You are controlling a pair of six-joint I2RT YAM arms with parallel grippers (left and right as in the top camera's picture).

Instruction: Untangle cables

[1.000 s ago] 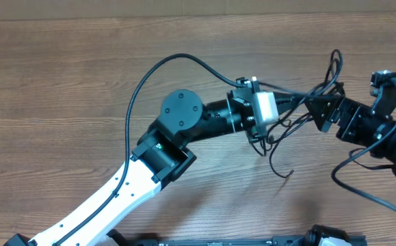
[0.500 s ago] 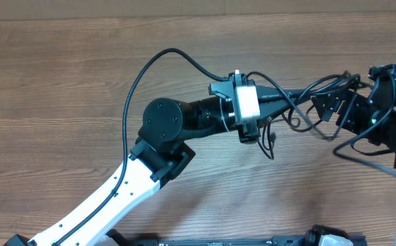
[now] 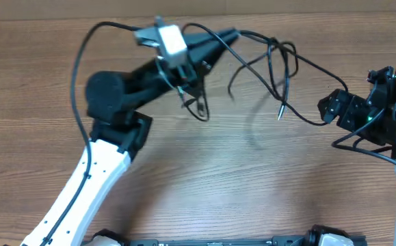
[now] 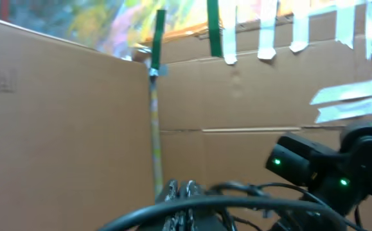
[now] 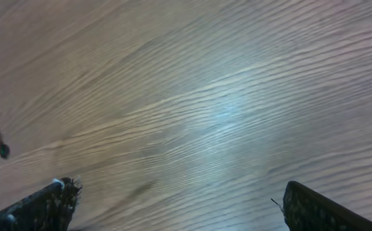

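left pincer (image 3: 233, 31) pinching the cables (image 3: 271, 65) | loops hang away from left pincer toward right pincer (image 3: 327, 109) (spread, empty) | right arm nearer the loose strands

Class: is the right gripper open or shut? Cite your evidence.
Open. The right gripper shows fingers far apart, only table between.

My left arm (image 3: 91, 178) has a white lower link at lower left, black round joints, and a pale grey camera box (image 3: 169, 39) trailing a thick black wire (image 3: 76, 65). My right arm (image 3: 382, 113), far right, is black with small green lights.
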